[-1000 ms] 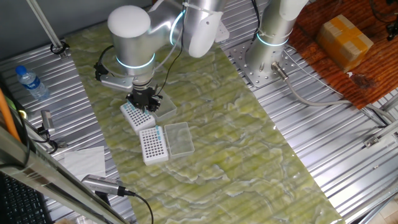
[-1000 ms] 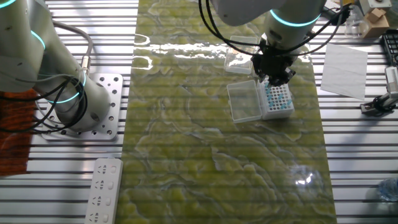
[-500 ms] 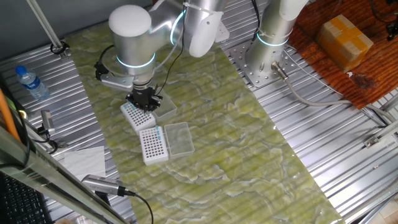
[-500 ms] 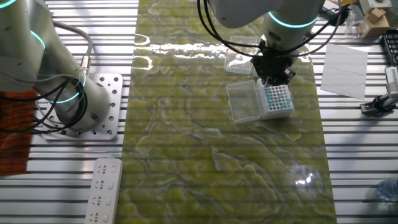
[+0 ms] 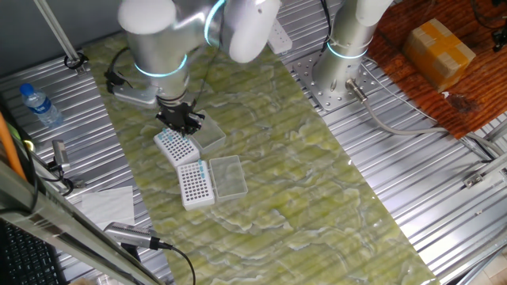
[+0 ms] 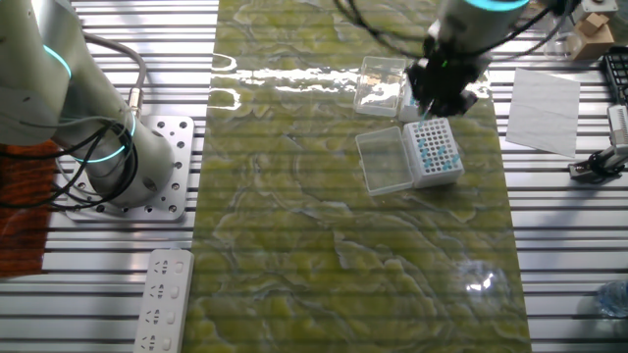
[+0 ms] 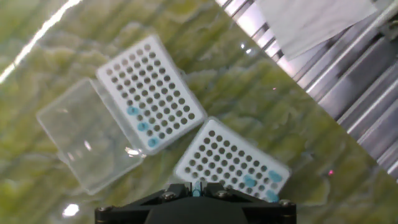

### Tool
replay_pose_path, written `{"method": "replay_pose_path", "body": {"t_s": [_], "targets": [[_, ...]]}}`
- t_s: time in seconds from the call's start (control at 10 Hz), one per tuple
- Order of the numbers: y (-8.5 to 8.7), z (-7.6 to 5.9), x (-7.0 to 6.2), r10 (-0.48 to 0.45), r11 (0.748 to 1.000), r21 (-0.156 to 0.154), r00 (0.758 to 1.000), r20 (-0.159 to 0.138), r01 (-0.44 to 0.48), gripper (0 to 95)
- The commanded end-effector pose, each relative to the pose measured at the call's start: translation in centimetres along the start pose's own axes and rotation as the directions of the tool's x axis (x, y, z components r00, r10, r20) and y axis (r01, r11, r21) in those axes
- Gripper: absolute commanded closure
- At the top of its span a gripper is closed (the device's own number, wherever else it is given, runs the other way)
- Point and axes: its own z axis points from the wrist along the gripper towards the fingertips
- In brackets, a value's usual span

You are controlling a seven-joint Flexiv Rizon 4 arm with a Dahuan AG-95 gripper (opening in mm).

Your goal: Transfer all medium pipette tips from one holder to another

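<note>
Green marbled matting is covering the desk (image 5: pixel 317 182), with ribbed metal running along both sides. On it, the medium pipette tips (image 7: pixel 142 126) are showing as a few light-blue dots along one edge of the far holder (image 7: pixel 149 93), whose clear lid (image 7: pixel 87 143) is lying open beside it. A few more blue tips (image 7: pixel 261 182) are sitting at one corner of the near holder (image 7: pixel 230 163), which is lying just beside the first, corner almost touching. Most holes in both grids are reading as bare and dark.

In the hand view, the pincer (image 7: pixel 196 188) is hanging above the near holder's edge with what appears to be one blue tip (image 7: pixel 196 186) pinched between its fingers, though only a sliver of blue is visible. From the fixed views, the pincer (image 5: pixel 182 120) is sitting raised above the holders, nearer the back of the matting.

The step in hand is likely carrying a tip across to a free hole. To do it well, keeping the tip upright matters, as does centring it over one dark hole before lowering, and releasing only once it is seated. Neighbouring tips are standing close, so a straight descent would be avoiding knocks.
</note>
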Motion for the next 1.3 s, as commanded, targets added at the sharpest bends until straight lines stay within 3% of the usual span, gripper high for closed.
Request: {"method": "replay_pose_path", "body": {"t_s": [0.1, 0.3, 0.5, 0.8, 1.3], "targets": [[1.7, -2.0, -1.2, 0.104, 0.994, -0.014, 0.995, -0.001, -0.104, 95.0], [4.2, -2.3, -4.1, 0.259, 0.965, -0.044, 0.966, 0.014, -0.258, 95.0], [5.6, -1.7, -5.5, 0.348, 0.936, -0.065, 0.937, 0.024, -0.346, 95.0], [6.8, -1.3, -6.6, 0.42, 0.905, -0.082, 0.907, 0.031, -0.417, 95.0], [6.9, -1.4, -7.5, 0.474, 0.877, -0.106, 0.88, 0.031, -0.469, 95.0]]}}
